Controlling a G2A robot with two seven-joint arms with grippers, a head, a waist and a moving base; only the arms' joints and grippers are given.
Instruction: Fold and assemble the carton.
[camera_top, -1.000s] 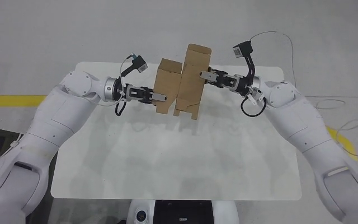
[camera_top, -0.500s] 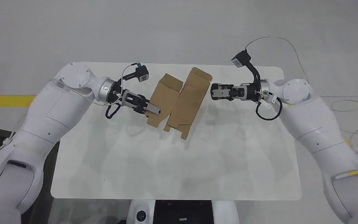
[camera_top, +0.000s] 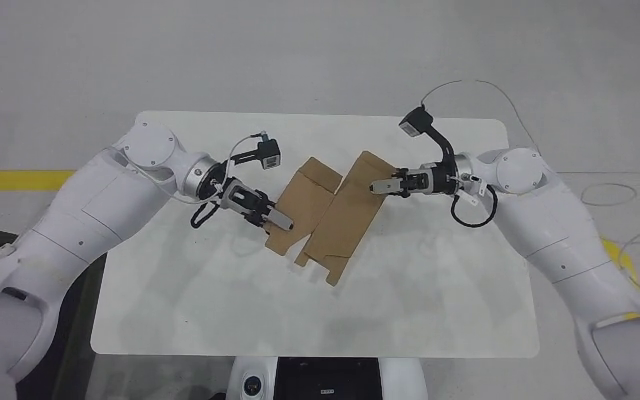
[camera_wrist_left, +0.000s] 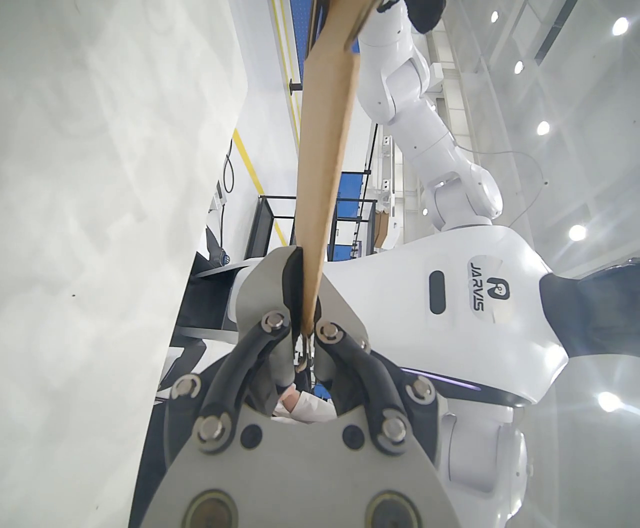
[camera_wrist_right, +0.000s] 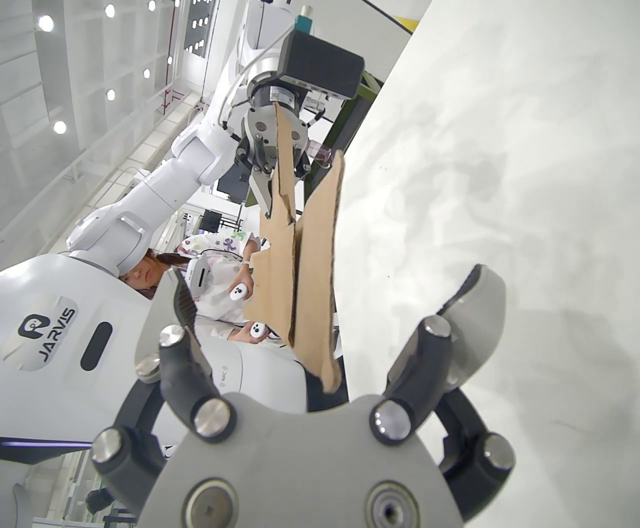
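Left pincer (camera_top: 282, 221) (camera_wrist_left: 306, 287): fingers together, clamped on one thin edge of the carton (camera_top: 325, 215) (camera_wrist_left: 325, 150). In the left wrist view the board runs edge-on straight out from between the fingers, so the grip is a pinch on a single wall.

Right pincer (camera_top: 375, 186) (camera_wrist_right: 325, 295): fingers apart, holding nothing. In the right wrist view a corner of the carton (camera_wrist_right: 305, 280) sits in the gap between the two fingers, with clear space to each.

Carton: flattened brown cardboard, two panels side by side with notched flap ends, not yet opened into a box. It hangs slanted over the desk (camera_top: 200, 300) (camera_wrist_right: 500, 150), which lies below it. I cannot tell whether the lowest edge touches the surface.

Key relation: the carton's long axis runs diagonally, from the end at the right pincer down to the end nearest the robot. The left pincer is on the carton's opposite long side, toward the robot-near end. So the pincers face each other across the carton's width, offset along its length. The left arm already carries it; the right is the free one and its fingers bracket the edge.

Judgement: the next move likely calls for the right pincer to pinch that corner, then pull against the left to square the sleeve open. Risk: a one-wall pinch may let the board pivot or crease.

Writing: none visible on the carton; both faces look plain.
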